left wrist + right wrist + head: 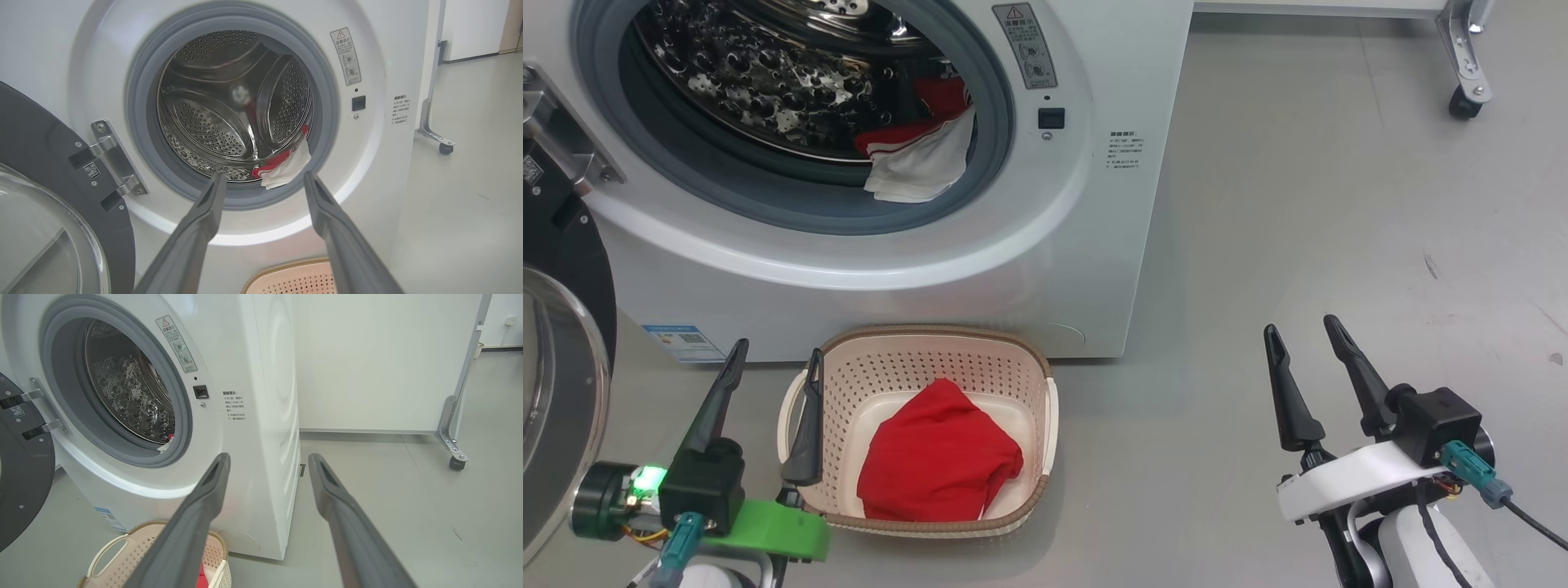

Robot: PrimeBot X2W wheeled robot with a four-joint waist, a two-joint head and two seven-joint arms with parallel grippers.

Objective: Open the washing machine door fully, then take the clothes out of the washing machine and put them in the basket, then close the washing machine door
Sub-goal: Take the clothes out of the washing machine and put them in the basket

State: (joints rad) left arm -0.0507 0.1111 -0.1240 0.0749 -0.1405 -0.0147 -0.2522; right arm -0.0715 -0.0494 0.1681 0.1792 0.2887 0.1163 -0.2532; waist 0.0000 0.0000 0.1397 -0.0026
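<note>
The white washing machine (1045,269) stands with its door (560,359) swung wide to the left, black rim and glass bowl facing me. Red and white clothes (919,155) hang over the lower right of the grey gasket (286,169), partly inside the drum. On the floor in front sits the cream basket (1029,367) with a red garment (935,465) in it. My left gripper (772,363) is open at the basket's left rim, holding nothing. Over bare floor to the right, my right gripper (1303,327) stands open and empty.
A white panel on a castor frame (1466,73) stands behind the washer at the right. Grey floor stretches to the right of the washer. The door's metal hinge (112,163) juts out at the opening's left.
</note>
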